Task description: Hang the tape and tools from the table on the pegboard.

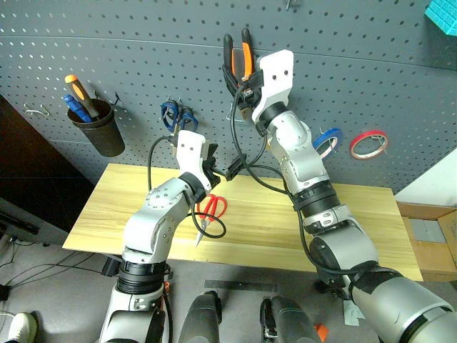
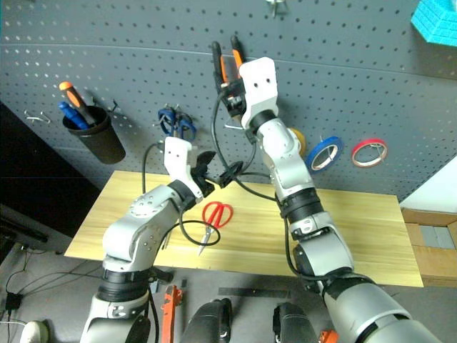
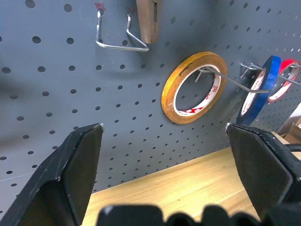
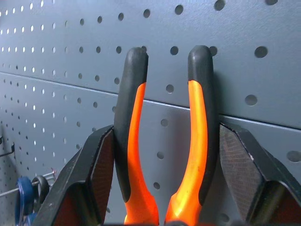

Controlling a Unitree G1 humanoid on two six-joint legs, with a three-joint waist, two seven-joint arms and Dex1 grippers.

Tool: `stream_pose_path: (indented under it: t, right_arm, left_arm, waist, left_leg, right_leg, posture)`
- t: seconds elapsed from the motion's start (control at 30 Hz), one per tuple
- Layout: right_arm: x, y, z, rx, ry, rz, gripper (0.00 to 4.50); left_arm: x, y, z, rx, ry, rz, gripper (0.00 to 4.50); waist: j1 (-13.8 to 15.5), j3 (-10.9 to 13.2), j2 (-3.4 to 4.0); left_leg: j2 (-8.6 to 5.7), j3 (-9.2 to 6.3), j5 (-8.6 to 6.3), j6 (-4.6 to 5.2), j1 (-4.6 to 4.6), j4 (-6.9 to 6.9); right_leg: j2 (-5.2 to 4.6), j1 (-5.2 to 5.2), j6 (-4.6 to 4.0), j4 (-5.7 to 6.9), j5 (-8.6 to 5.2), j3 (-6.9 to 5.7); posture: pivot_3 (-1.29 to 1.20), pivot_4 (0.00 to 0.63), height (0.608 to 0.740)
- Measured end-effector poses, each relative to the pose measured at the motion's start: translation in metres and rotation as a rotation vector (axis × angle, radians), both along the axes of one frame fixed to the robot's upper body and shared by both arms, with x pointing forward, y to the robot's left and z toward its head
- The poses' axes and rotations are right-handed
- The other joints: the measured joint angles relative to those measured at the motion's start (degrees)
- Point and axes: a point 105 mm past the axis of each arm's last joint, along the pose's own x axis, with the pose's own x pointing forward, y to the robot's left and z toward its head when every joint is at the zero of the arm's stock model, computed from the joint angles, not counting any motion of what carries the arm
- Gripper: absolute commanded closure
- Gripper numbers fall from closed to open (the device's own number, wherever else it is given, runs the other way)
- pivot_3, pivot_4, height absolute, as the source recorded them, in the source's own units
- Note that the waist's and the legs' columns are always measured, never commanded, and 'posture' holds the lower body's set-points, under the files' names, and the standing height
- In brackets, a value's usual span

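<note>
Item: pliers (image 4: 164,141), handles up against the pegboard (image 1: 143,57), clamped in my right tool (image 1: 243,71). Left tool (image 3: 164,141) spread wide, empty. Red scissors (image 2: 216,214) on bench (image 1: 357,229). Guidance: I judge I should seat them on a hook, then release.

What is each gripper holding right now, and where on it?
The right gripper is shut on the pliers, its jaws squeezing the orange-and-black handles from outside, handle ends up against the pegboard. The left gripper is open and holds nothing.
</note>
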Motion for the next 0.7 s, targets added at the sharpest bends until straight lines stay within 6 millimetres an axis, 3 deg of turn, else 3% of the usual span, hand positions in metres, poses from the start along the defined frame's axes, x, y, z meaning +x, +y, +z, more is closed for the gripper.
stream_pose_path:
  t: [0.27,0.47,0.6,0.7]
  right_arm:
    - [0.001,0.008,0.013,0.050,-0.032,-0.009,1.76]
    - [-0.001,0.008,0.012,0.121,-0.053,-0.029,1.76]
    - [0.000,0.006,0.002,0.141,-0.068,-0.058,1.76]
    - [0.004,0.000,-0.018,0.136,-0.059,-0.103,1.76]
  left_arm:
    - [-0.002,0.003,-0.009,0.007,0.031,0.007,0.00]
    - [-0.004,0.006,-0.009,0.023,0.036,0.012,0.00]
    - [-0.008,0.010,-0.012,0.041,0.053,0.020,0.00]
    - [-0.010,0.010,-0.010,0.041,0.052,0.015,0.00]
  waist:
    - [0.0,0.5,0.08]
    - [0.5,0.7,0.08]
    - [1.1,0.7,0.09]
    - [1.3,0.8,0.09]
  left_leg:
    - [0.02,-0.05,0.04,-0.03,0.05,0.05]
    - [0.01,-0.05,0.03,-0.03,0.04,0.04]
    - [0.01,-0.06,0.03,-0.04,0.04,-0.03]
    - [-0.01,-0.05,0.03,-0.04,0.04,-0.02]
  right_leg:
    - [0.01,0.02,0.00,0.07,0.00,-0.04]
    - [0.00,0.04,0.00,0.03,0.00,-0.04]
    - [0.00,0.03,0.00,0.01,0.00,-0.05]
    - [-0.02,0.04,0.00,-0.01,0.00,-0.05]
  posture:
    - [0.22,0.218,0.740]
    - [0.24,0.216,0.740]
    - [0.25,0.217,0.740]
    - [0.25,0.222,0.740]
